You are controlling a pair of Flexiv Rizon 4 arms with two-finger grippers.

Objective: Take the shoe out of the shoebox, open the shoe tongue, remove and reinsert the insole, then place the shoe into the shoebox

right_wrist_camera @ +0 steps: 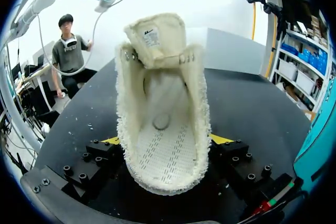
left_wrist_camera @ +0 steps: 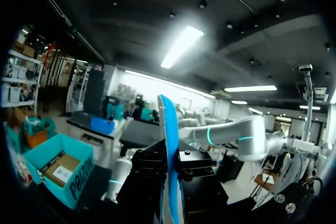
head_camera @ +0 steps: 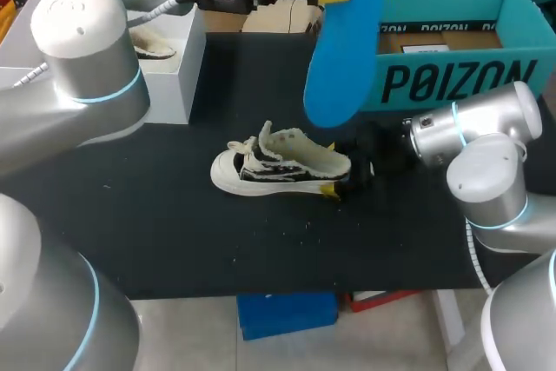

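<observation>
Left pincer [left_wrist_camera: 172, 182] clamps the blue insole [head_camera: 343, 41] aloft; right pincer [right_wrist_camera: 165, 141] grips the shoe [head_camera: 278, 162] by its heel on the table [head_camera: 174, 232]. Reinsertion likely wants toe-first entry, shoe held steady.

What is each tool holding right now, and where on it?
Left tool pinches the blue insole near one end, held aloft. Right tool clamps the shoe by both sides of its heel.

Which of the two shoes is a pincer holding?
The cream fleecy shoe on the black table, clamped at its heel by the right pincer; the other shoe lies in the white box.
</observation>
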